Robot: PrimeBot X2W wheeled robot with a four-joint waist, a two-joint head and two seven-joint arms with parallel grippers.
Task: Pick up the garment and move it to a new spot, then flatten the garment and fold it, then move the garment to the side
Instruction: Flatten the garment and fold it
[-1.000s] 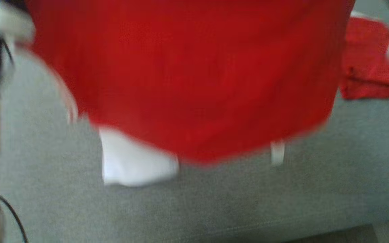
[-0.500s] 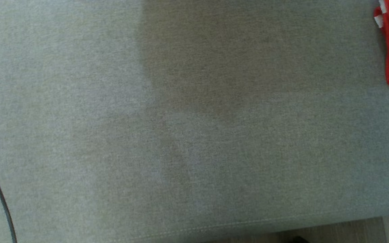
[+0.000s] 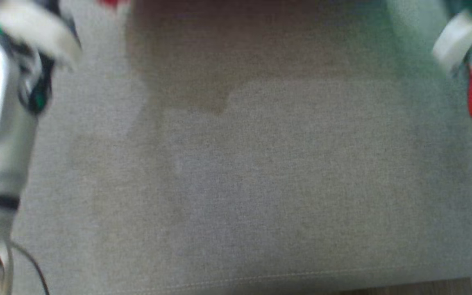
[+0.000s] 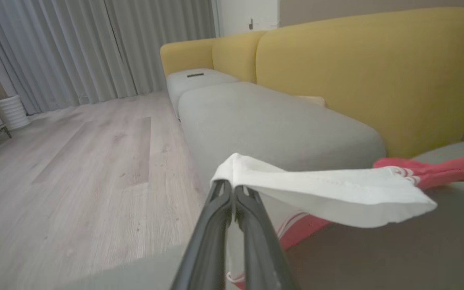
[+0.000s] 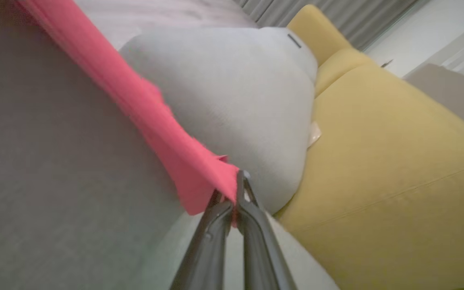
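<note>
Garment [image 4: 324,191], red and white, is held stretched across the lower right of the left wrist view above a grey sofa seat [image 4: 397,249], its edges pinched by the left gripper [image 4: 232,186] and the right gripper [image 5: 232,189].

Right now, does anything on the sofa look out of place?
Nothing spilled or damaged. A pale scrap sits in the gap between the grey seat cushion and yellow backrest; I cannot tell what it is.

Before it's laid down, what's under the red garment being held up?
Grey seat cushion, carrying the garment's shadow. The patch that its drooping cloth covers is hidden.
</note>
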